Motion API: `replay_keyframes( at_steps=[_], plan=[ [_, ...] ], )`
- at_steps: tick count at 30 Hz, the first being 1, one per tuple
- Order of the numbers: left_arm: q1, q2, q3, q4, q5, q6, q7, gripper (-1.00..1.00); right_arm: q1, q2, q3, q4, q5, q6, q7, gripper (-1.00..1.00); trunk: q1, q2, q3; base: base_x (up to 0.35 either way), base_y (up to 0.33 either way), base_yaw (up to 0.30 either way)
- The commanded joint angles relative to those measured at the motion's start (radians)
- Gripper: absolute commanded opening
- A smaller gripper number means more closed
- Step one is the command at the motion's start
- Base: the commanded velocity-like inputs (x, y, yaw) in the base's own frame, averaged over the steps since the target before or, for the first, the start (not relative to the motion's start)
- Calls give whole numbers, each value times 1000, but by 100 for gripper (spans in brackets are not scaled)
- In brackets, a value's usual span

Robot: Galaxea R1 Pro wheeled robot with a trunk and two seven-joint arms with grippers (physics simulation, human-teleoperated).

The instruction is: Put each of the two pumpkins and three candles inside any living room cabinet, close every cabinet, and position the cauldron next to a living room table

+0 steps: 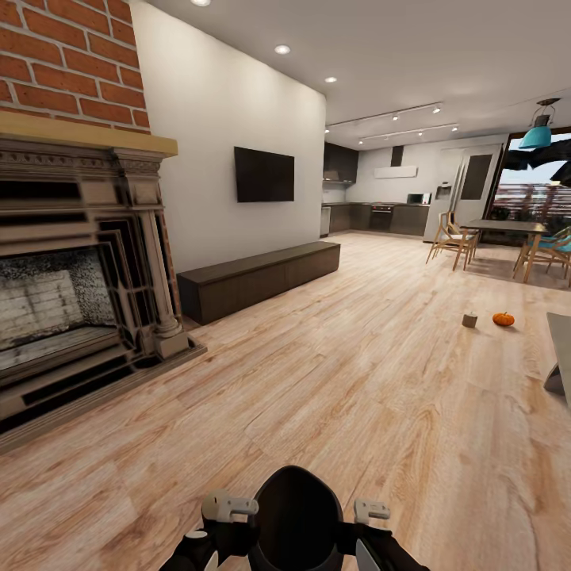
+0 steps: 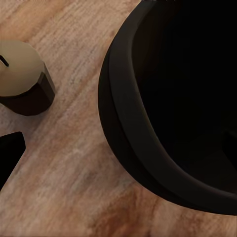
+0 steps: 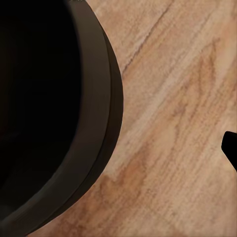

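You had the black cauldron (image 1: 295, 515) right under you on the wood floor (image 1: 341, 381), a candle (image 2: 22, 76) beside it, one pumpkin (image 1: 503, 319) far off right, the cabinet (image 1: 258, 277) closed along the wall, and I couldn't tell how either arm's jaws stood.

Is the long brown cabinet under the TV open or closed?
Closed. The cabinet shows flat, flush fronts along the wall, with no drawer pulled out.

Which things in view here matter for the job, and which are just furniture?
Job things:
pumpkin on the floor
candle beside it
second candle near the cauldron
cabinet under the TV, closed

Just there:
fireplace
TV
dining table and chairs
kitchen units
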Motion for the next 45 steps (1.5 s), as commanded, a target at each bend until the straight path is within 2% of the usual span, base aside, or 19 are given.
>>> replay_keyframes(
  at_steps=[1,8,13,15,20,24,29,40,45],
  plan=[
    [0,0,-2,-2,4,6,-1,100,0,0,1,-2,-11,5,-6,100,0,0,-1,0,0,0],
    [-8,-2,-3,-15,5,10,0,100,-2,1,1,-3,-10,14,-8,100,0,0,-1,0,0,0],
    [-48,-1,-3,-20,5,19,2,100,-11,2,2,-5,-10,27,-12,100,0,0,-1,0,0,0],
    [-57,-4,-3,-21,6,20,2,100,-16,2,3,-6,-11,33,-13,100,7,-14,-7,0,0,0],
    [-63,-8,-1,-18,10,21,3,100,-46,3,4,-3,-12,38,-15,100,10,-16,-27,0,0,0],
    [-62,-6,0,-10,13,20,3,100,-49,10,4,-2,-12,39,-16,100,11,-17,-42,0,0,0],
    [-62,-3,7,-6,13,18,3,100,-49,31,4,22,-12,38,-16,100,11,-17,-42,0,0,0],
    [-62,0,10,0,13,16,3,100,-49,34,4,32,-12,37,-16,100,16,-19,-85,0,0,0],
    [-61,0,10,1,13,14,3,100,-49,34,4,32,-12,36,-16,100,16,-19,-85,0,0,0]
  ],
)
